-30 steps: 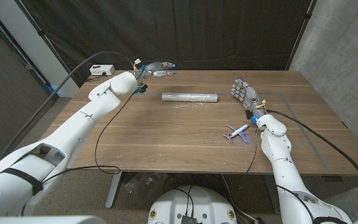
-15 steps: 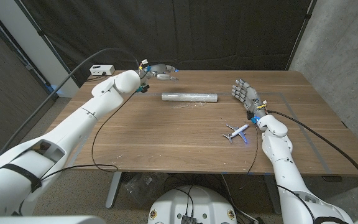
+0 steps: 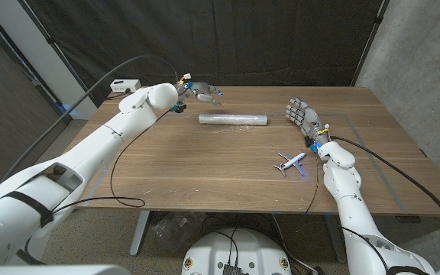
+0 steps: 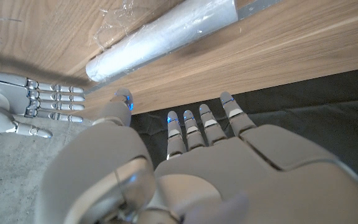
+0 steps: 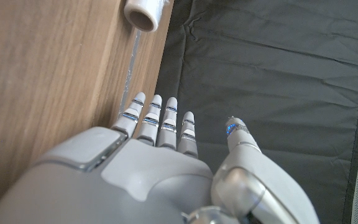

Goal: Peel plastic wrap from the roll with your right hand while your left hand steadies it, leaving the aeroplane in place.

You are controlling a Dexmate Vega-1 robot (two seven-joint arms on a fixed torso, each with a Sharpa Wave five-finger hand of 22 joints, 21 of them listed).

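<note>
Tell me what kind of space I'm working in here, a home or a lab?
Most likely a lab or test cell, not a home. A black curtain hangs behind the wooden table, a bare concrete wall stands to one side, and the table carries only the plastic wrap roll, a toy aeroplane and a small white box.

Both hands point(image 3: 198, 92) point(image 3: 299, 115) open, fingers spread

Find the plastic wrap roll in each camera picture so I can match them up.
Head view: the plastic wrap roll lies crosswise at the table's far middle, between the two hands.
Left wrist view: it runs slantwise on the wood, beyond the left hand.
Right wrist view: one open end shows at the picture's edge.
Shared landmark: the wooden table.
</note>
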